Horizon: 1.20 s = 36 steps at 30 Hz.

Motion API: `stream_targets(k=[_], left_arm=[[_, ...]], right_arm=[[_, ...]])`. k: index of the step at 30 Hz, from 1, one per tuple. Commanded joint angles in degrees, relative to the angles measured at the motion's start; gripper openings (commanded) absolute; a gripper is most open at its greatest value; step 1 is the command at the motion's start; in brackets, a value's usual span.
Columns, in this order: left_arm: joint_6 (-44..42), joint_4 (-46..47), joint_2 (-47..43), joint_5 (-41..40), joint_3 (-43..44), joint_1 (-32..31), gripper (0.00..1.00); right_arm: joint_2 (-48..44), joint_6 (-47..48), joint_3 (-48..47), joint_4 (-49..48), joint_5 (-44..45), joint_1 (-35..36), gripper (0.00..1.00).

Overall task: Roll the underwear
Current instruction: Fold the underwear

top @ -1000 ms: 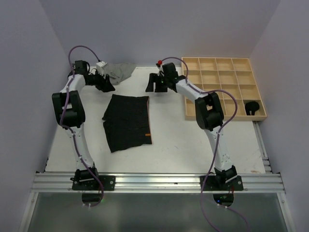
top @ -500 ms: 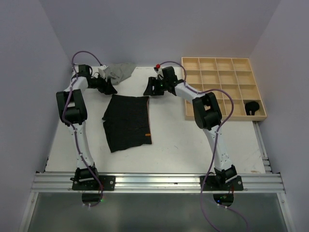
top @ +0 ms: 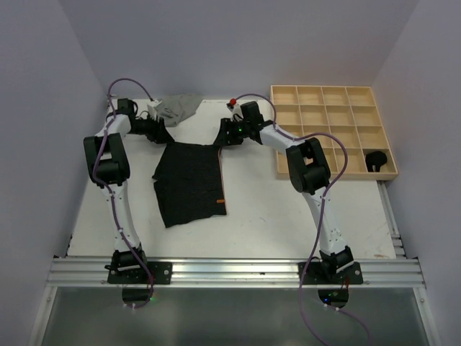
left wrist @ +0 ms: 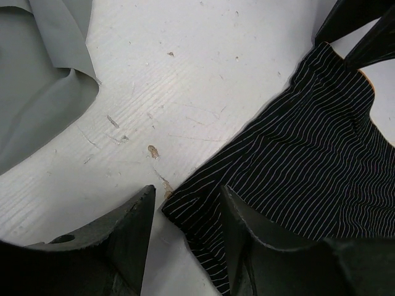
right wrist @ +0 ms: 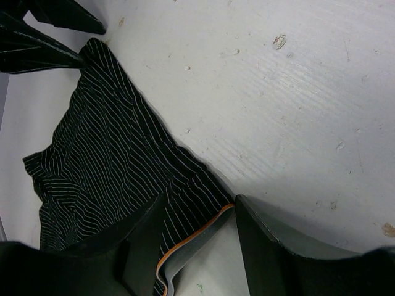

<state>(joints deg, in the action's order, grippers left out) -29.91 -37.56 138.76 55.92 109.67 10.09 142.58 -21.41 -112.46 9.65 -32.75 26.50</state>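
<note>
At the near edge of the white counter [top: 288, 216] the 2 arm bases are sitting side by side, and both arms are reaching away toward the far half. Just beyond the bases, left of centre, the black striped underwear [top: 189, 182] is lying spread flat, with a small orange mark on its near right hem. The 2 grippers are meeting the cloth at its far edge, 1 at each corner. The left gripper [left wrist: 185, 196] is sitting low over the far left corner. Its jaws are standing partly apart with the tip of the striped cloth between them, and bare counter is showing on one side, so they are not pinching anything. The right gripper [right wrist: 197, 206] is sitting at the far right corner in the same way. Its jaws are parted around an orange-edged grey band and are not clamping it. Farther back on the left, the grey underwear [top: 176, 107] is lying crumpled against the far wall, apart from the black pair. At the far right, the wooden grid tray [top: 288, 133] is holding a small black bundle [top: 376, 160] in 1 compartment on its right side.
</note>
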Motion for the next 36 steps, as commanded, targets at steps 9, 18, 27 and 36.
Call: stream_targets(k=[9, 18, 27, 36], left_arm=[[-2.1, -1.9, 0.6, 1.2, 0.0, 1.7, 0.5], [-1.6, -2.6, 1.3, 1.7, 1.1, 1.7, 0.39], [-3.4, -5.9, 1.5, 6.9, 3.4, 1.7, 0.05], [3.8, 3.1, -4.9, 6.5, 4.9, 1.8, 0.0]], right_arm=[[2.4, 2.8, 2.1, 5.5, 7.5, -0.7, 0.59], [3.1, 4.9, 1.1, 6.4, 7.9, -0.6, 0.21], [0.7, 5.4, -2.5, 7.1, 6.0, -0.6, 0.0], [-3.1, 8.1, -8.7, 9.5, 8.0, -0.6, 0.0]])
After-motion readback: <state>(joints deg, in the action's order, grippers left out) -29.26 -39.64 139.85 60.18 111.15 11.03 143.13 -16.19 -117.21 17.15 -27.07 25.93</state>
